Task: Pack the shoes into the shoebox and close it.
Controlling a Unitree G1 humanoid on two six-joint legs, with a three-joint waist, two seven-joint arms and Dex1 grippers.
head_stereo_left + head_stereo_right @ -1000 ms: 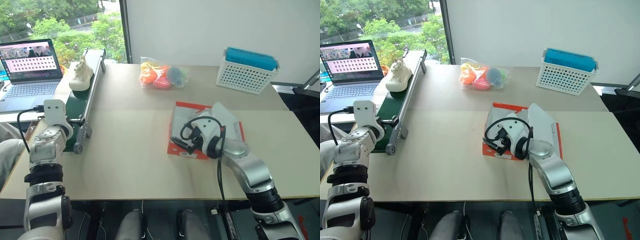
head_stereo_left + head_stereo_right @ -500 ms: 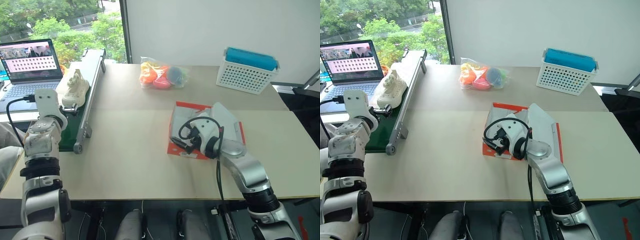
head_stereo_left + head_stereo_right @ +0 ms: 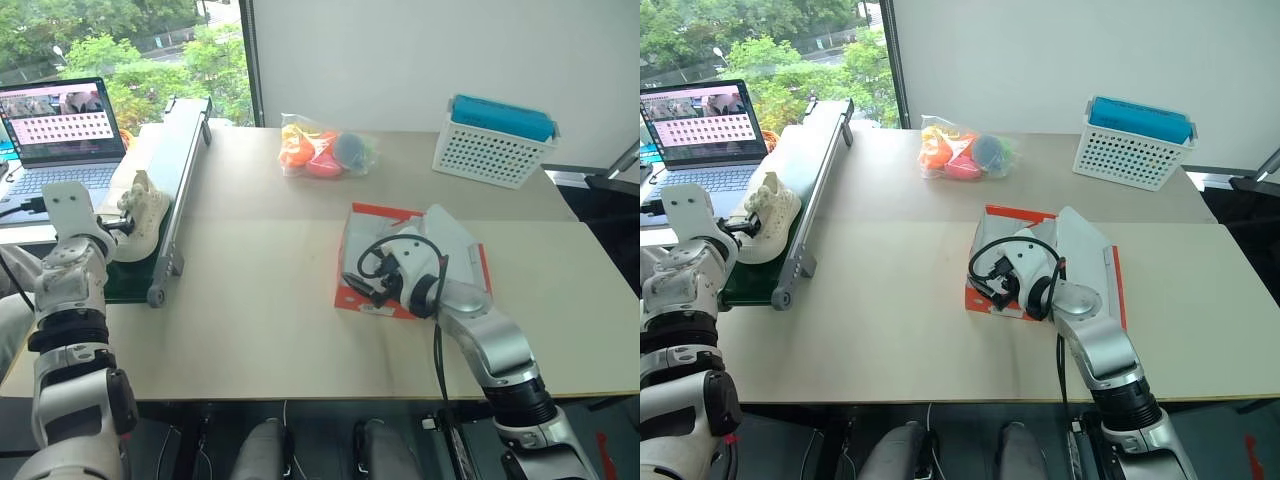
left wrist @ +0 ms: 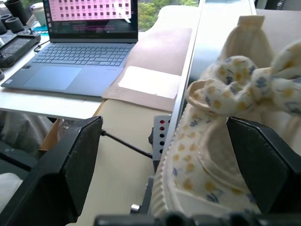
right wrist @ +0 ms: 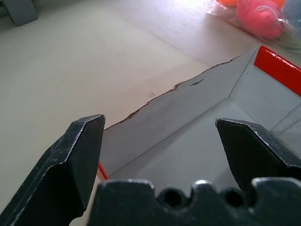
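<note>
One cream shoe [image 3: 140, 212] with a flowered lace bow lies at the near end of the green conveyor belt [image 3: 120, 275] on the left. My left gripper [image 3: 108, 226] is open right beside it, on its left. In the left wrist view the shoe [image 4: 221, 155] lies just ahead of the spread fingers [image 4: 70, 174], closer to one of them. The red-orange shoebox [image 3: 372, 212] stands open in the middle of the table, white inside, its lid [image 3: 455, 240] tipped back to the right. Over the box's near left wall [image 5: 155, 110] my right gripper [image 3: 365, 287] hovers open and empty.
A laptop [image 3: 60, 130] sits beyond the conveyor's left side. A clear bag of coloured balls [image 3: 325, 150] lies at the back middle of the table. A white lattice basket [image 3: 495, 145] with a blue top stands at the back right.
The shoe has ridden down the belt toward me to its near end. My left gripper has shifted left and slightly up, now right at the shoe's left side. The right arm has kept still.
</note>
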